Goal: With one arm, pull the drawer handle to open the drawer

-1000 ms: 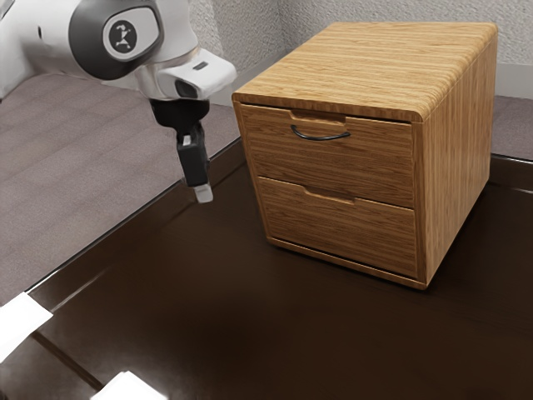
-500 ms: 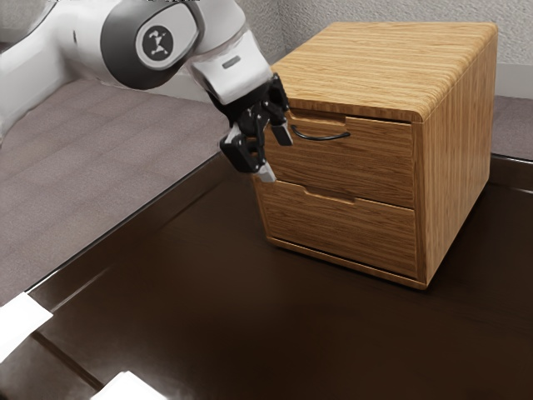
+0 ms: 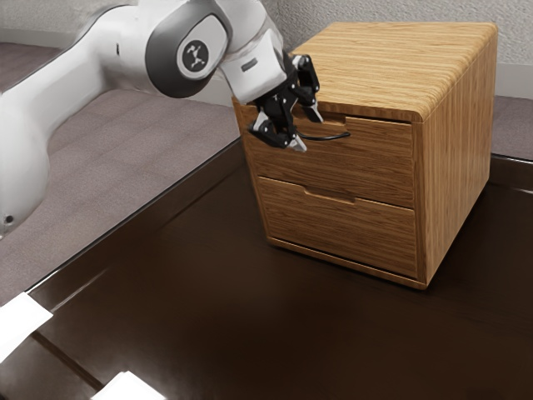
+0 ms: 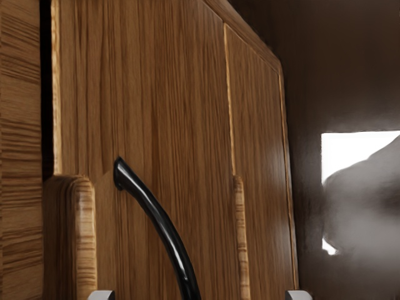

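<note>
Squarely on a dark, glossy worktop [image 3: 208, 325] stands a two-drawer wooden cabinet [image 3: 391, 67], its fronts facing the exterior view's lower left. A white-and-grey Franka arm [image 3: 100, 75] reaches in from the exterior view's left, and its hand is pressed up close to the cabinet's upper front corner. The top drawer [image 3: 371, 162] sits flush with the cabinet face, as does the lower drawer [image 3: 350, 225] beneath it (neither shows any gap at its front in the exterior view).

The black pincer [image 3: 306, 129] is at the top drawer, at the end of the handle nearer the exterior view's left. Its jaws stand wide apart and grip nothing. The thin, dark, bowed handle [image 3: 329, 137] is fixed just below the notch in the drawer's upper edge.

From the wrist camera, the handle [image 4: 156, 219] arcs across the wood grain and runs down between the two pale fingertips [image 4: 101, 294], which stand well apart on either side of it without touching it.

Two white patches lie at the worktop's near corner, the larger one [image 3: 21, 321] at the exterior view's left edge.
</note>
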You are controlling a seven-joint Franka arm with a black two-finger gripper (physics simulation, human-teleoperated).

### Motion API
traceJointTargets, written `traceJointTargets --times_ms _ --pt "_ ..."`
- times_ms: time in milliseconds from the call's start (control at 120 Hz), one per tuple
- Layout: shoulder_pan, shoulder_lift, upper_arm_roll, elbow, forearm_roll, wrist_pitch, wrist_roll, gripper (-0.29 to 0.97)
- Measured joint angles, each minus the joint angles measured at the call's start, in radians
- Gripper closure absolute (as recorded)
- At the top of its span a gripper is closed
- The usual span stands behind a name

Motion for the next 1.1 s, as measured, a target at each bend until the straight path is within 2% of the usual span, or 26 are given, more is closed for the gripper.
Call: traceJointTargets --times_ms 75,225,450,633,858,1100 --pt "0.0 0.008 0.001 0.001 0.0 0.012 0.028 0.35" --pt "-0.002 0.011 0.002 -0.007 -0.003 0.026 0.07 0.57" --pt "-0.004 -0.016 0.005 -0.066 -0.006 0.036 0.113 0.68" --pt "-0.005 -0.145 0.005 -0.226 -0.007 0.056 0.135 0.73" --pt "-0.013 -0.309 0.009 -0.453 -0.005 0.163 0.136 0.75" --pt "-0.024 -0.417 0.013 -0.582 -0.004 0.242 0.123 0.76"
